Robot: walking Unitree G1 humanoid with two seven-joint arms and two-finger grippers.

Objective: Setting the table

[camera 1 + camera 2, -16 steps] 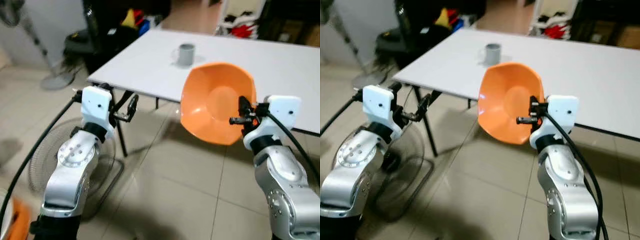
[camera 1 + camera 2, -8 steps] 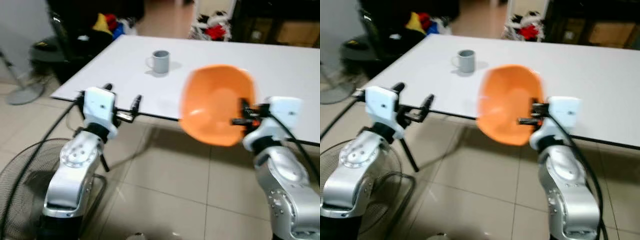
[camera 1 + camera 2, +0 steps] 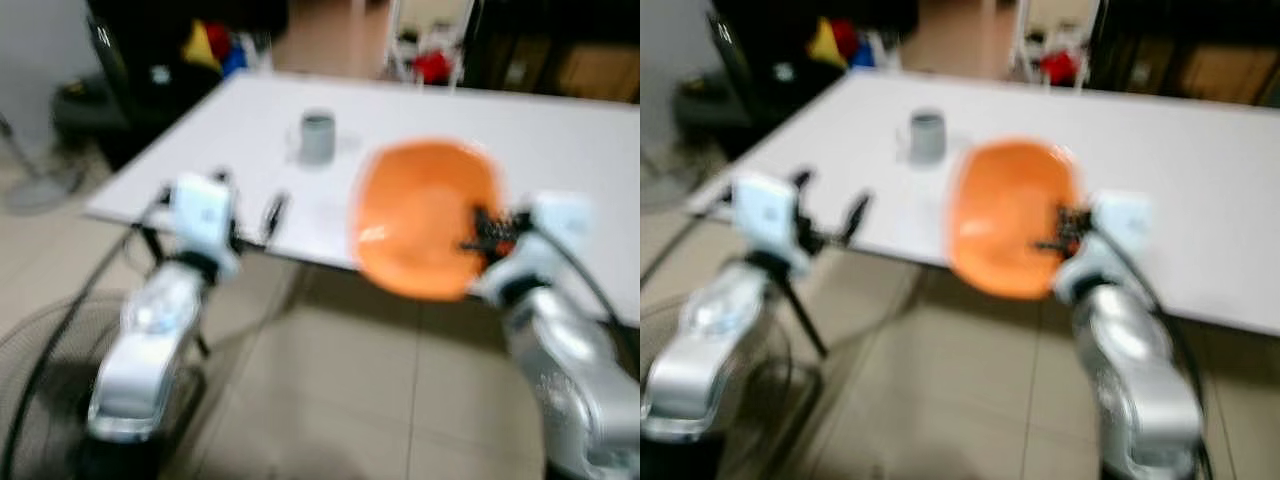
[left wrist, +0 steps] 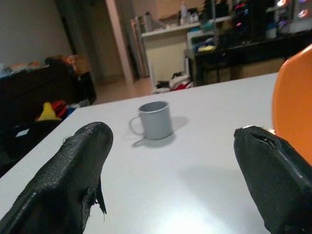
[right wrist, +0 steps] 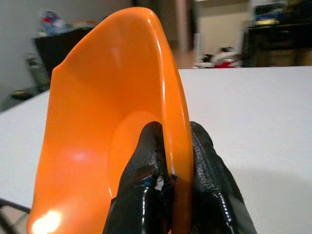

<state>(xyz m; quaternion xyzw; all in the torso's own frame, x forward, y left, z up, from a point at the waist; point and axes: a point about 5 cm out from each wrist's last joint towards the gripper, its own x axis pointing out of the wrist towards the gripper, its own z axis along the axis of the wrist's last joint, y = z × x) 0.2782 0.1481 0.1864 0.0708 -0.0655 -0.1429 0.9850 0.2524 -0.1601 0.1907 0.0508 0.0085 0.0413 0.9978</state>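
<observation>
My right gripper pinches orange bowl rim — tilted, empty; left gripper wide open, grey mug on counter.

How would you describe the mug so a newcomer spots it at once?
Start at the big white table. The mug stands upright towards its far left part, beyond the orange bowl. It is small, plain grey, with one handle.
</observation>
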